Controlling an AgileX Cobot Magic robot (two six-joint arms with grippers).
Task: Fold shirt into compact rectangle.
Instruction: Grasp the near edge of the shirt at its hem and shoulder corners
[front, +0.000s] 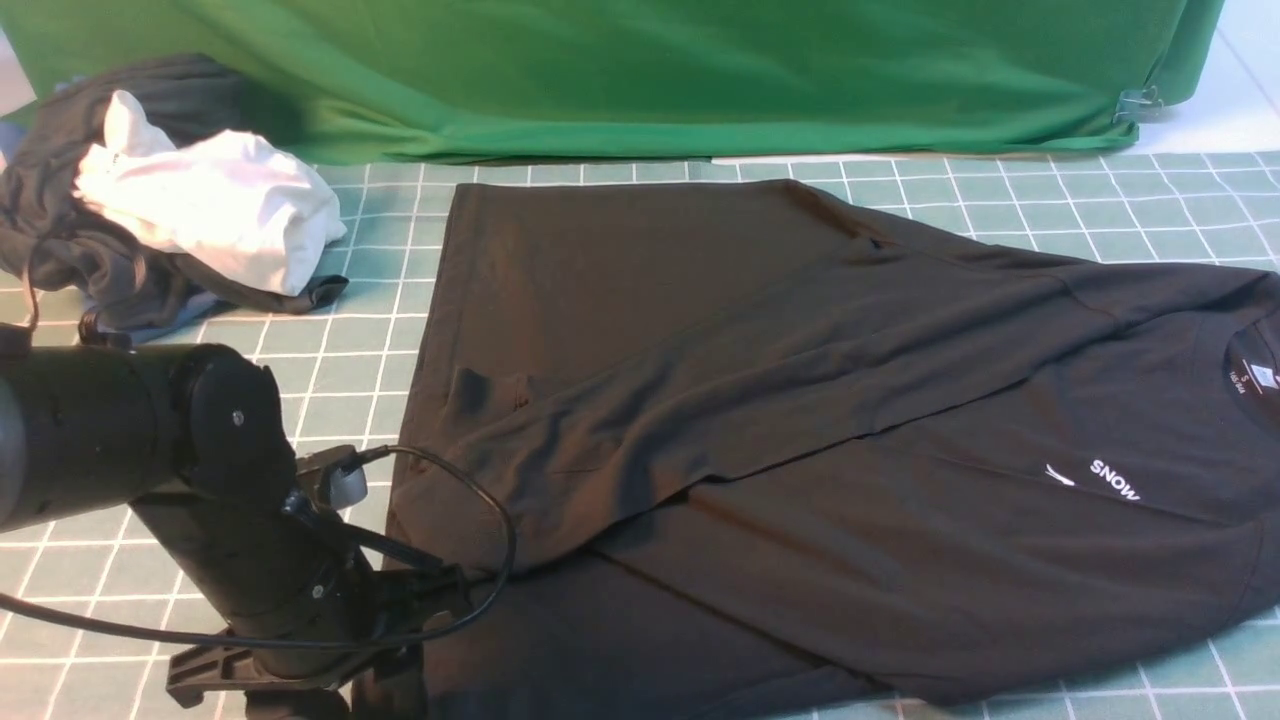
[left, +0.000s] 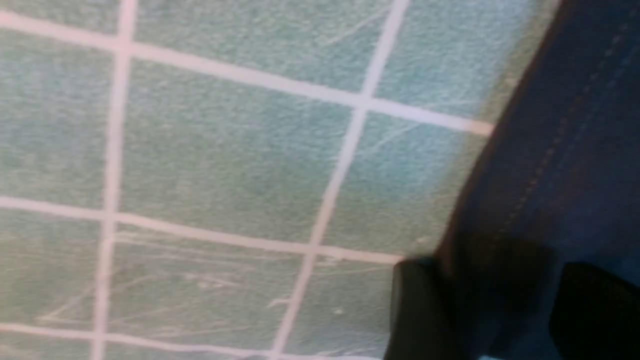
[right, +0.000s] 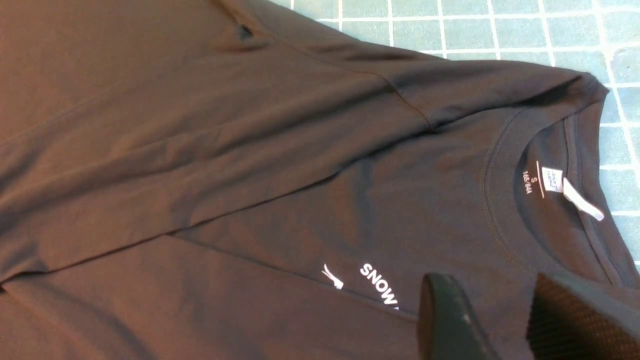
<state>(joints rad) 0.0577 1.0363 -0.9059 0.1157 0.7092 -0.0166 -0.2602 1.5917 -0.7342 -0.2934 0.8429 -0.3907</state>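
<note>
While the black T-shirt (front: 800, 400) lies flat on the gridded mat (front: 380, 250), its far side is folded diagonally over the body, with the collar toward the robot's right and the hem toward its left. The left gripper (left: 500, 270) sits at the hem's near corner, its fingers (left: 420, 310) apart with the stitched edge between them (view blurred, contact unconfirmed). The right gripper (right: 492, 285), partly open, is over the chest beside the white logo (front: 1113, 480). The neck label (right: 552, 178) shows inside the collar. A heap of clothes (front: 200, 210) lies far left, before the green backdrop cloth (front: 650, 70).
</note>
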